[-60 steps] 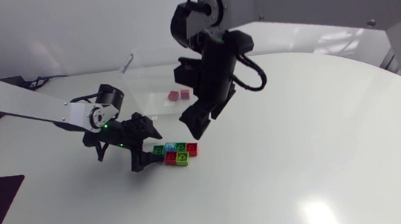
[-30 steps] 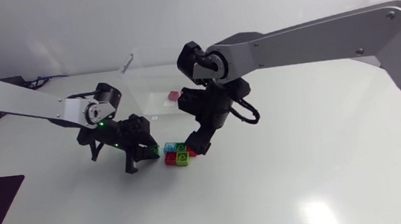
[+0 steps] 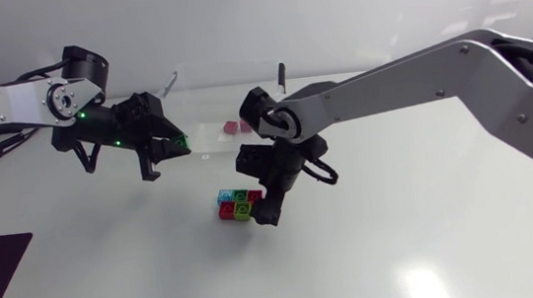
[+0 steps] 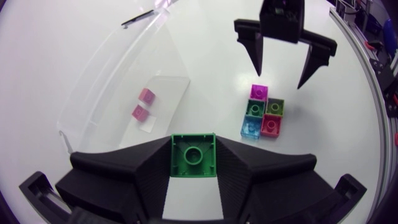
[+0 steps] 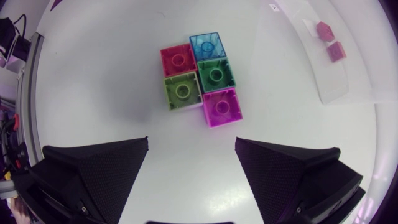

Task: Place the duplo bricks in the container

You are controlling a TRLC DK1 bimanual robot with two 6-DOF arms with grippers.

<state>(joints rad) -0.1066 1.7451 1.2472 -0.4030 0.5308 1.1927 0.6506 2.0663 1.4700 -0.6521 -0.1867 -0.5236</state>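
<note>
Step in hand: transport. Left end effector (image 3: pixel 173 146) clamped on green duplo brick (image 4: pixel 193 155), held above tabletop (image 3: pixel 403 224) near clear container (image 4: pixel 93 87); two pink bricks (image 4: pixel 143 104) already inside. Next, by my judgement: bring brick over container opening, lower, let go.

Right end effector (image 5: pixel 191 143) spread wide, empty, hovers over five-brick cluster (image 5: pixel 200 74); magenta brick (image 5: pixel 220 107) nearest. Next needs descent and fingers straddling one brick without shoving neighbours.
</note>
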